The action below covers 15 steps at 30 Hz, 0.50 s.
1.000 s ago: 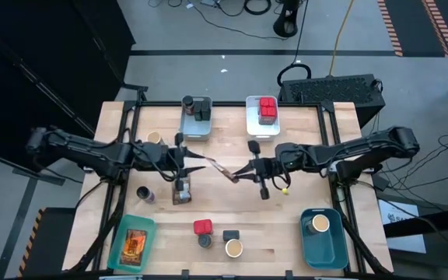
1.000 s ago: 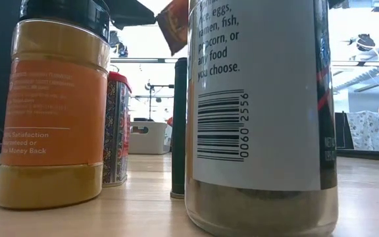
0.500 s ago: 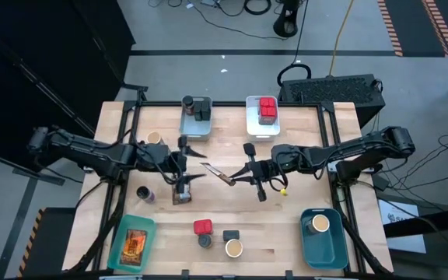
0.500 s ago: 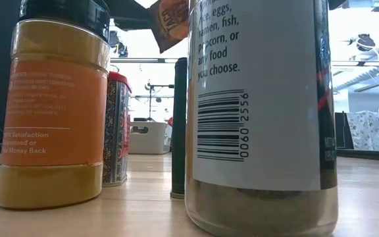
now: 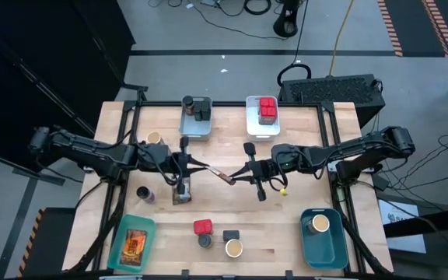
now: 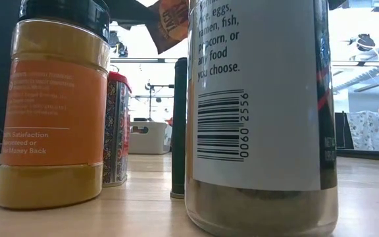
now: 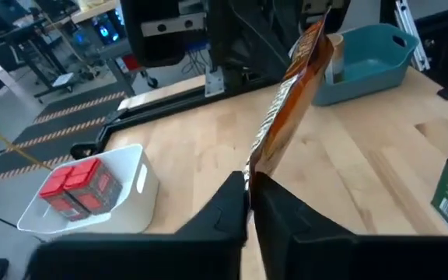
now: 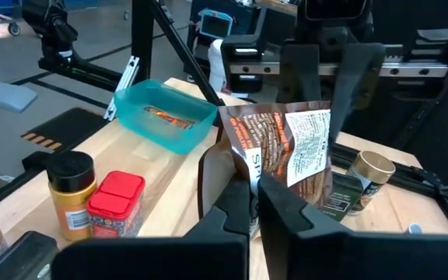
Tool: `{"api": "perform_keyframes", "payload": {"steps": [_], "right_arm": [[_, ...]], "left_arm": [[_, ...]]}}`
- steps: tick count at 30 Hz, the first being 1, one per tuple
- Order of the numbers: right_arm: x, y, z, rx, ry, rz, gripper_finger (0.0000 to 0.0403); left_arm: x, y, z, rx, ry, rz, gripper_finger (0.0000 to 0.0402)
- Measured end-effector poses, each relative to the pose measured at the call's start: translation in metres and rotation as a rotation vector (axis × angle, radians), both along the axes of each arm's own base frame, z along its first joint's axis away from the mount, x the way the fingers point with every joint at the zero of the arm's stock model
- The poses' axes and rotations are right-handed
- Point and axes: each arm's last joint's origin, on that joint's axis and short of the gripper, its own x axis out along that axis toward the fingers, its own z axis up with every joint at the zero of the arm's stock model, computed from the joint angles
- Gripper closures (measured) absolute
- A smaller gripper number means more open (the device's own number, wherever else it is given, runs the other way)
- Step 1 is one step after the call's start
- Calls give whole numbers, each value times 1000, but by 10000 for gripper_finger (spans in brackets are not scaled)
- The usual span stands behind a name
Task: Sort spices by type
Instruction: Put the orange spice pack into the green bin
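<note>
A flat brown-orange printed packet (image 5: 218, 171) hangs over the middle of the table between my two grippers. My left gripper (image 5: 201, 166) is shut on its left end and my right gripper (image 5: 234, 178) is shut on its right end. The left wrist view shows the packet (image 7: 290, 93) edge-on. In the right wrist view the packet's printed face (image 8: 286, 148) shows. In the low view only a corner of the packet (image 6: 170, 23) shows, high up. My left gripper pinches the packet's left end (image 7: 253, 169) between its two fingers. They come nearly level from the table's left. The packet is lifted clear and stands on edge. My right gripper pinches the packet's right end (image 8: 249, 173) between its two fingers. They come nearly level from the table's right. The packet is clear of the table, its face upright.
A teal bin (image 5: 123, 233) holds one packet. In the grey bin (image 5: 187, 123) are dark jars, in the white bin (image 5: 253, 124) red tins, in the blue bin (image 5: 321, 247) a tan-topped jar. Loose jars and tins (image 5: 202, 227) stand near the front edge and under my left arm.
My left gripper has opened and then shut again on the packet's left end. Meanwhile the right gripper kept its hold. The packet has turned a little, so more of its printed face shows in the low view.
</note>
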Motion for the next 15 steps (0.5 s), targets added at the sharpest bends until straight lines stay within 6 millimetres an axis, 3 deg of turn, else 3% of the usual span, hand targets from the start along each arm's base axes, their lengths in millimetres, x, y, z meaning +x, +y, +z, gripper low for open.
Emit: {"api": "perform_keyframes", "payload": {"steps": [15], "right_arm": [[-20, -7, 13, 176, 92, -107, 313]], "left_arm": [[-21, -23, 14, -180, 69, 49, 394]]}}
